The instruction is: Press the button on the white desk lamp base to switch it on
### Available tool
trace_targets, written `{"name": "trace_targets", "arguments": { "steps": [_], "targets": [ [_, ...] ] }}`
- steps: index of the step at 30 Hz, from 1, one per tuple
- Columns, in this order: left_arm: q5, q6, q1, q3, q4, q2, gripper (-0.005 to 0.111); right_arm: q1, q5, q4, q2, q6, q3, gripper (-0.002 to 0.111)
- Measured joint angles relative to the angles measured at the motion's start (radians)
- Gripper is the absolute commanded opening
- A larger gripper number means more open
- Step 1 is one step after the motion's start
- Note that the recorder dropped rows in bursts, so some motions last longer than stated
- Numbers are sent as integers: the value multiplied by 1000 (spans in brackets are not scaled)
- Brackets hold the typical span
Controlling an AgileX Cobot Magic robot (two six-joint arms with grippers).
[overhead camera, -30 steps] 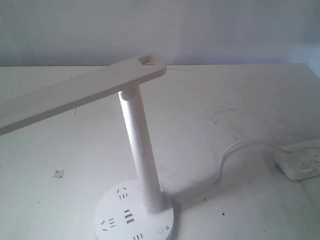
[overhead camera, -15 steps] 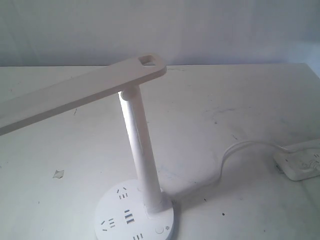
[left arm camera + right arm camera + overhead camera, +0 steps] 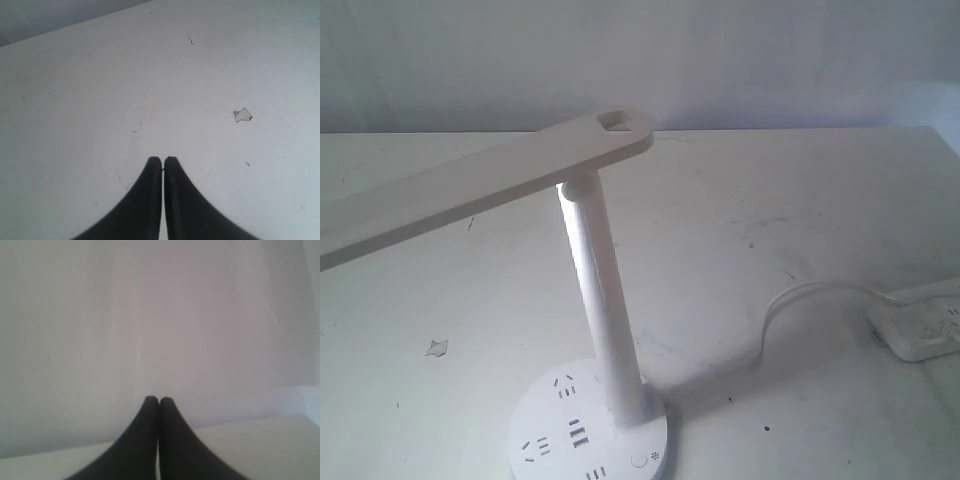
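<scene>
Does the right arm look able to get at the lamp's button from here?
Probably yes: the button sits at the right of the base, clear of the post, while the lamp arm overhangs the left. The right end effector, shut, faces the wall.

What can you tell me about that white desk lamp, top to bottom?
The white desk lamp base is a flat round disc, plastic-looking, resting on the table, cut off by the picture's lower edge. Dark dash icons mark its top; the button sits beside the leaning post, which carries a long flat arm reaching left.

One white desk lamp base (image 3: 550, 420), one button (image 3: 639, 460), apparently one power strip (image 3: 918, 335), two pairs of jaws.
</scene>
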Motion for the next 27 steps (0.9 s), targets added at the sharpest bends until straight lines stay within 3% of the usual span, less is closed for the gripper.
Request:
{"name": "trace_targets", "arguments": {
  "steps": [7, 13, 19, 27],
  "targets": [
    [0, 0, 0, 0, 0, 0, 1, 0, -96, 152, 0, -155, 0, 0],
    [0, 0, 0, 0, 0, 0, 1, 0, -155, 491, 0, -588, 2, 0],
    [0, 0, 0, 0, 0, 0, 1, 0, 59, 756, 0, -951, 2, 0],
    [0, 0, 0, 0, 0, 0, 1, 0, 554, 772, 0, -1062, 2, 0]
  ]
}}
